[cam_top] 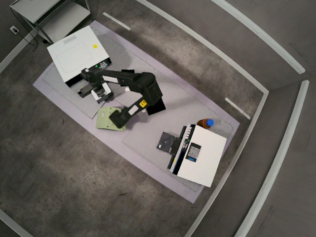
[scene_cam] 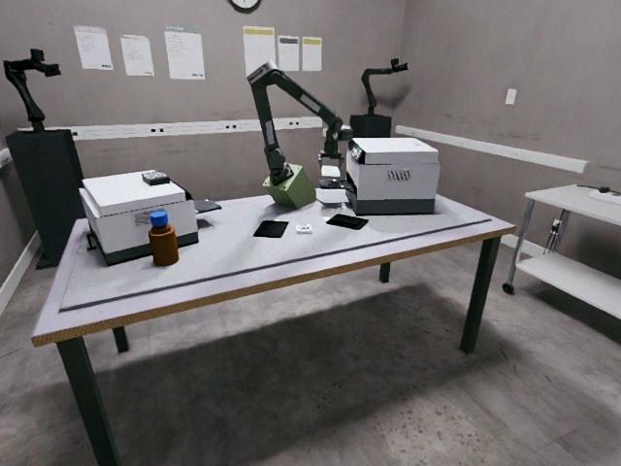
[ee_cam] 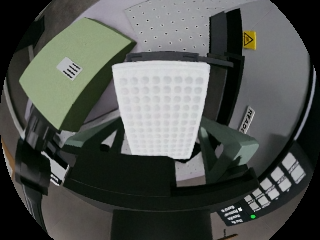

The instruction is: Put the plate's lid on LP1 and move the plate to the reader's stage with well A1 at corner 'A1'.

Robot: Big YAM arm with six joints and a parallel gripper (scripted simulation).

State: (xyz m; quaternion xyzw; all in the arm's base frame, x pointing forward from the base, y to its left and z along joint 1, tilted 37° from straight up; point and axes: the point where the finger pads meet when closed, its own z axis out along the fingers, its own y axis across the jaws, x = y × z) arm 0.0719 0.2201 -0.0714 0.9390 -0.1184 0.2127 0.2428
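"White, stiff-looking plastic; the plate (cam_top: pixel 107 88) (scene_cam: pixel 330 171) (ee_cam: pixel 161 105) should be light, perhaps slippery. Where is it?"

"Above the reader's stage (scene_cam: pixel 333 183) (ee_cam: pixel 216 95); the gripper's (cam_top: pixel 101 93) (scene_cam: pixel 330 169) (ee_cam: pixel 161 131) fingers clamp its sides."

"Its best hold?"

"Low on opposite side walls, squarely; the open wells probably need it level."

Laboratory room, as evidenced by two white benchtop instruments (cam_top: pixel 79 55) (scene_cam: pixel 393 175) and (cam_top: pixel 204 155) (scene_cam: pixel 138 211) set on a table (cam_top: pixel 142 150) (scene_cam: pixel 280 285). An amber capped bottle (cam_top: pixel 203 123) (scene_cam: pixel 164 246) is stood beside one; printed notices (scene_cam: pixel 184 52) are mounted on the wall.
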